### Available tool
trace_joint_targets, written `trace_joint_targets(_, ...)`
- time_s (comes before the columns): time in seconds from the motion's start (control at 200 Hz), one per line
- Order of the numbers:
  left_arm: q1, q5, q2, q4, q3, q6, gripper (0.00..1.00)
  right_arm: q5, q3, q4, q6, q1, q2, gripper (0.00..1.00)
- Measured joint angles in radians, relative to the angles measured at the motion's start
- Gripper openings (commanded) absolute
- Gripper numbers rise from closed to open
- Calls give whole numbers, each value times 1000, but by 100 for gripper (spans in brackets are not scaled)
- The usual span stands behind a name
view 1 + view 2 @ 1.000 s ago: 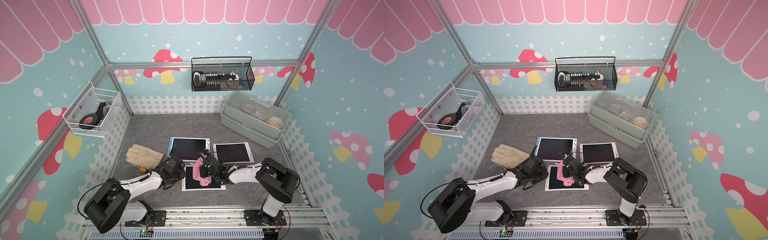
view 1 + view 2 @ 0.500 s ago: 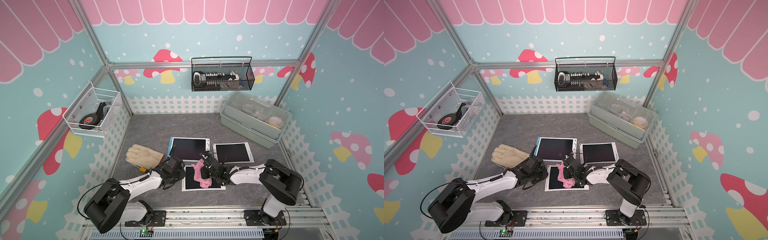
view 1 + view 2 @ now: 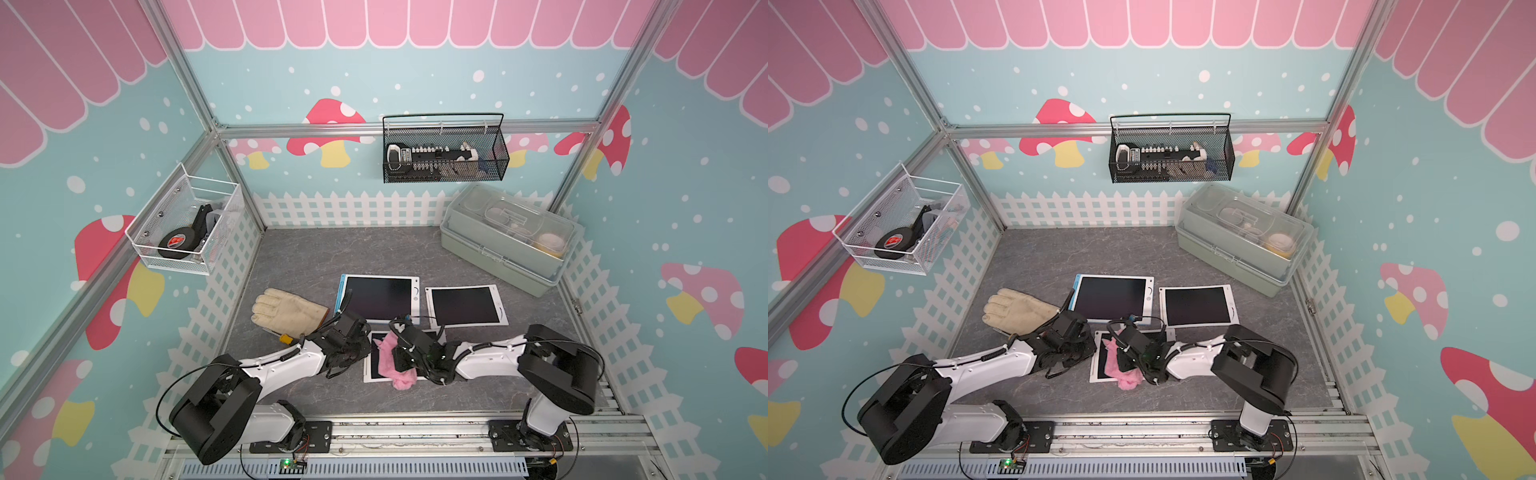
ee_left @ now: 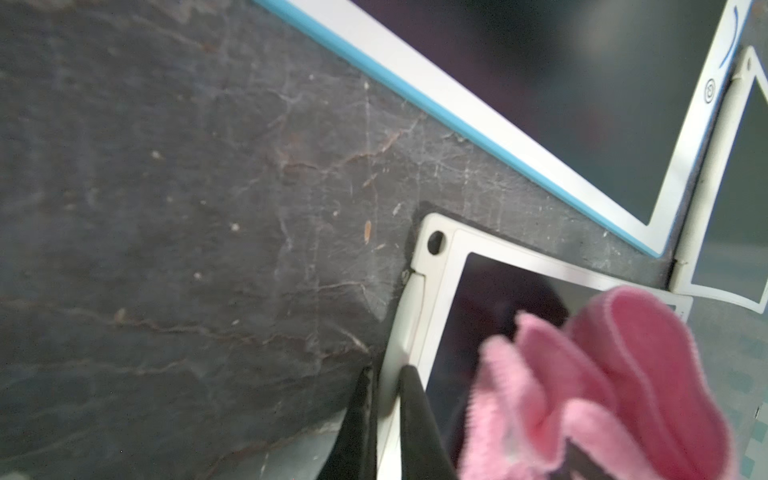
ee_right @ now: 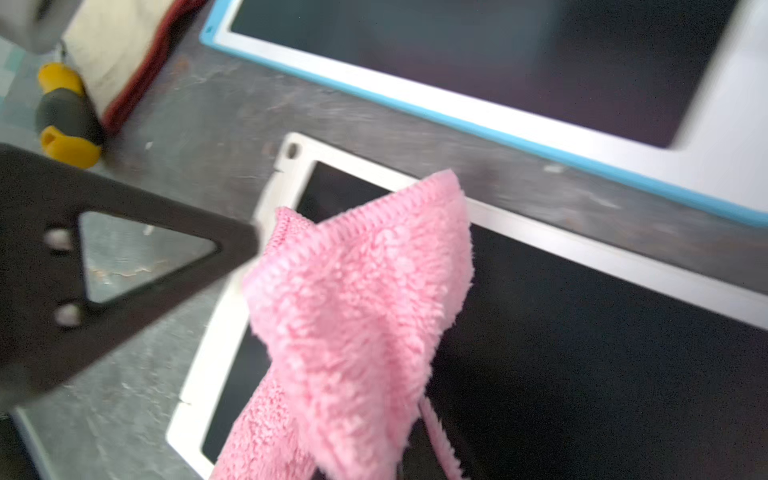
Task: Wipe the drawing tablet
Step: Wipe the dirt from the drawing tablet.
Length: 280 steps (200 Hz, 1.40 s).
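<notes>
The drawing tablet (image 3: 375, 368), small with a white frame and a dark screen, lies flat at the front of the floor, seen in both top views (image 3: 1099, 368). My left gripper (image 4: 388, 370) is shut on its left frame edge (image 4: 436, 286), one finger on each side. My right gripper (image 3: 402, 360) is shut on a fluffy pink cloth (image 5: 365, 311), and the cloth hides its jaws. The cloth (image 3: 390, 355) lies on the screen (image 5: 582, 353) and spills over the tablet's front edge.
A blue-edged tablet (image 3: 380, 297) and a white-framed tablet (image 3: 465, 305) lie just behind. A cream glove (image 3: 289, 309) lies to the left. A lidded grey-green box (image 3: 503, 249) stands at the back right. Wire baskets hang on the back wall (image 3: 444, 153) and the left wall (image 3: 187, 232).
The right gripper has dragged the pink cloth a little toward the tablet's front edge. The left gripper has kept its hold on the frame and has not moved.
</notes>
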<state>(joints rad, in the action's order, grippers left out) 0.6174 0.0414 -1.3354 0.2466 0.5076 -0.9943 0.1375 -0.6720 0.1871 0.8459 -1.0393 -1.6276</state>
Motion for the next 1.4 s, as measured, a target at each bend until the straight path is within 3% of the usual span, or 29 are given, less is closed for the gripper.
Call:
trace_joint_targets(0.14, 0, 6, -1, 6, 3, 0, 9, 35, 18, -63, -11, -25, 47, 0)
trace_joint_targets(0.38, 0, 8, -18, 38, 30, 6, 10, 16, -201, -29, -22, -183, -161, 0)
trace_joint_targets(0.48, 0, 8, -24, 50, 39, 8, 9, 20, -149, -3, -23, -159, -131, 0)
trace_joint_targets(0.63, 0, 29, -30, 56, 45, 11, 9, 57, 22, -23, -28, -59, 30, 0)
trace_joint_targets(0.705, 0, 31, -33, 60, 48, 12, 9, 77, 35, -45, -37, -67, 48, 0)
trace_joint_targets(0.901, 0, 33, -40, 73, 58, 19, 9, 72, -164, -30, -54, -212, -134, 0)
trace_joint_targets(1.036, 0, 34, -41, 74, 59, 21, 9, 56, -236, -1, -60, -235, -189, 0)
trace_joint_targets(1.401, 0, 34, -41, 74, 59, 33, 9, 91, 46, 26, -14, -107, 32, 0)
